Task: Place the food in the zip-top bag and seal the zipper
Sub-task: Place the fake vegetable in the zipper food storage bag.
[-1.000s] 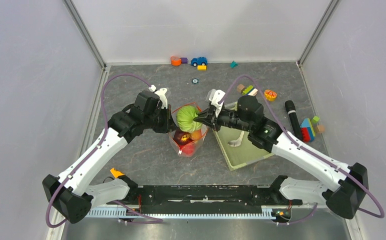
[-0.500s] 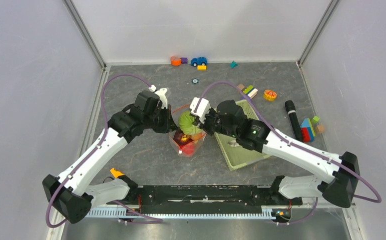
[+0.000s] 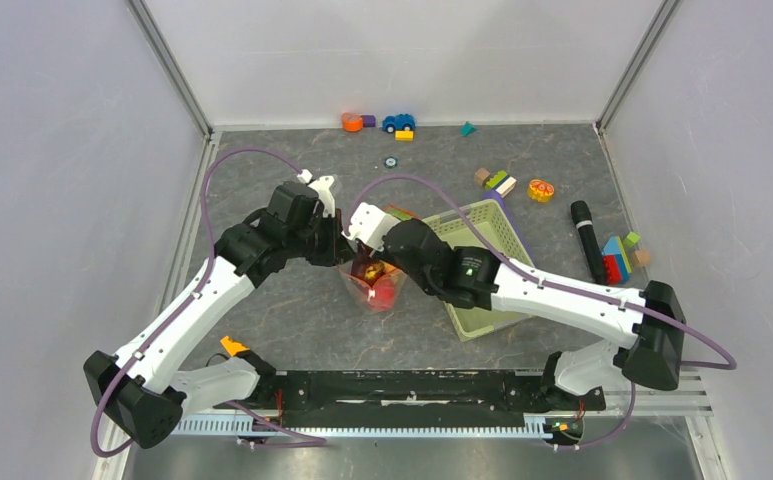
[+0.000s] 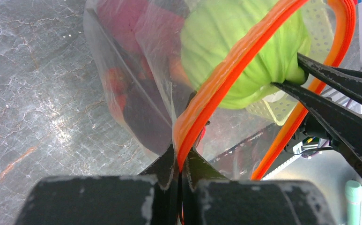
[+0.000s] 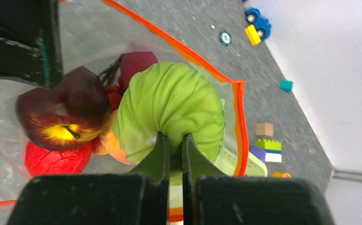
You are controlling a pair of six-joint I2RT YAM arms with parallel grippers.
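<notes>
Right wrist view: right gripper (image 5: 174, 139) pinched tight on green cabbage (image 5: 169, 101), carried over from beside green basket (image 3: 484, 225) into zip-top bag (image 4: 122, 70) mouth; left gripper (image 4: 180, 155) clamped on zipper (image 4: 231, 64), mouth held open; release likely next, sealing not yet done.

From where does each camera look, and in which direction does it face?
Top external: above and behind the robot, facing down at the table; the left arm and right arm show.
Left wrist: on the left arm, facing along the left end effector, shut on the zipper.
Right wrist: on the right arm, facing down into the zip-top bag; the right end effector grips the cabbage.
Both wrist views share cabbage and zipper.
</notes>
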